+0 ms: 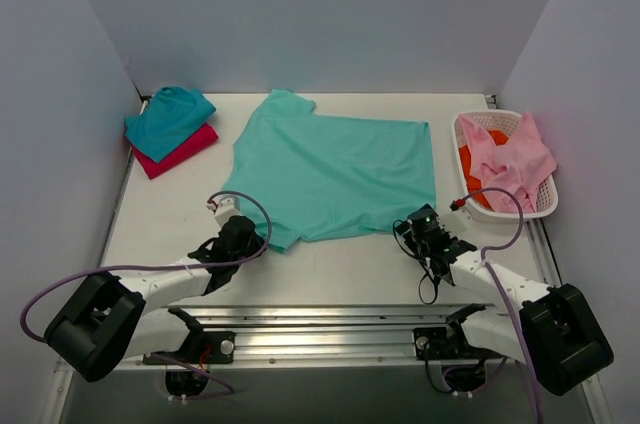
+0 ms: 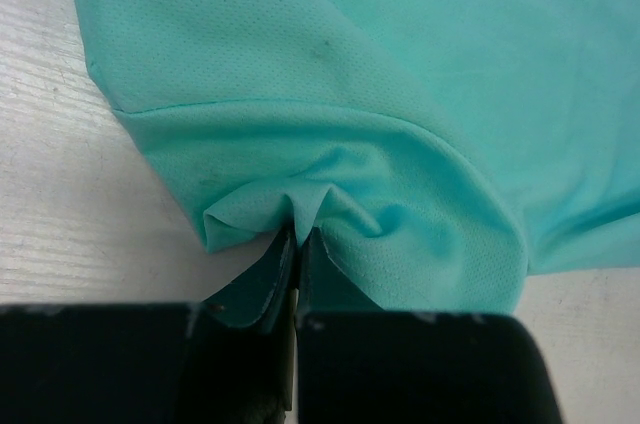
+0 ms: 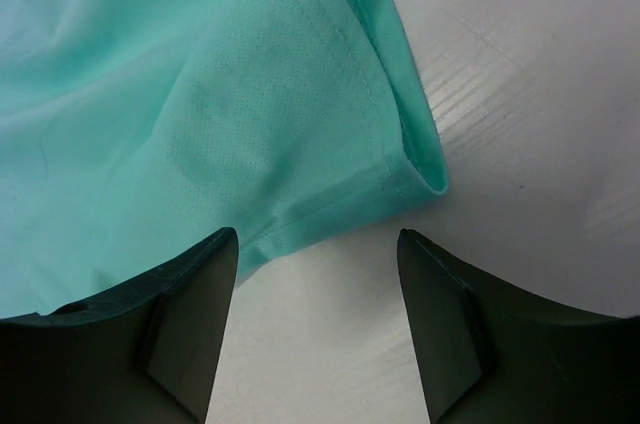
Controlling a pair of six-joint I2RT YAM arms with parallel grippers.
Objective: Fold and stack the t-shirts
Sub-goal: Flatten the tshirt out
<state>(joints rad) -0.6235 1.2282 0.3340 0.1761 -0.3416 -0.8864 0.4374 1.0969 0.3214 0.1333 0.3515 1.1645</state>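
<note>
Top view: white wood-grain surface (image 1: 150, 224) boxed in by plain pale walls (image 1: 330, 14) on the left, back and right. A large light mint-green t-shirt (image 1: 335, 174) lies spread flat mid-surface, hem toward the right. A folded darker teal t-shirt (image 1: 168, 119) sits on a folded magenta-red t-shirt (image 1: 190, 149) in the far-left corner, apart from the mint-green t-shirt. A white plastic lattice basket (image 1: 545, 206) stands at the right edge and holds pink cloth (image 1: 515, 159) and orange cloth (image 1: 472, 159). The left end effector (image 1: 258, 237) is at the near-left sleeve and the right end effector (image 1: 415, 226) at the near-right hem corner. Bare surface runs along the shirt's near edge and left side.

Left wrist view: the left end effector (image 2: 297, 254) is pinched tight on a puckered fold of the mint-green t-shirt (image 2: 380, 94). Surface (image 2: 60, 224) shows to the left.

Right wrist view: the right end effector (image 3: 318, 274) is spread wide and grips nothing. The hemmed corner of the mint-green t-shirt (image 3: 200, 94) lies just ahead of the gap. Surface (image 3: 520, 94) is bare to the right.
</note>
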